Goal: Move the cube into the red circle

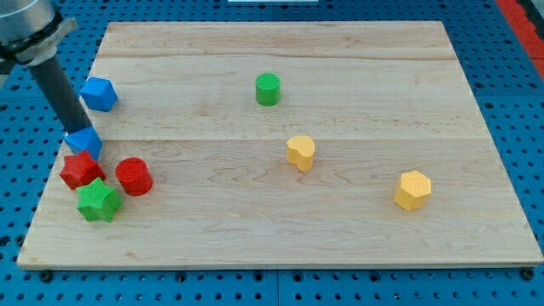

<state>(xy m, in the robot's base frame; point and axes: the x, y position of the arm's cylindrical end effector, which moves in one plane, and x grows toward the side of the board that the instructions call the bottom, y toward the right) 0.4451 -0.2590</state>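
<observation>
**Blue triangle at the tip, red cylinder just beyond**

Nearest the bottom edge sits the wooden board, holding every block. No claw here, only a bare rod: my tip is at the blue triangle near the left edge. The red cylinder lies toward the bottom-right of it, so the push likely goes that way. A red star and green star crowd alongside.

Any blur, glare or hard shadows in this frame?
Camera view: evenly lit, no glare on the wooden board; blocks cast only faint, soft shadows; the rod's upper housing looks slightly soft; my tip and the blue cube are sharp.
</observation>
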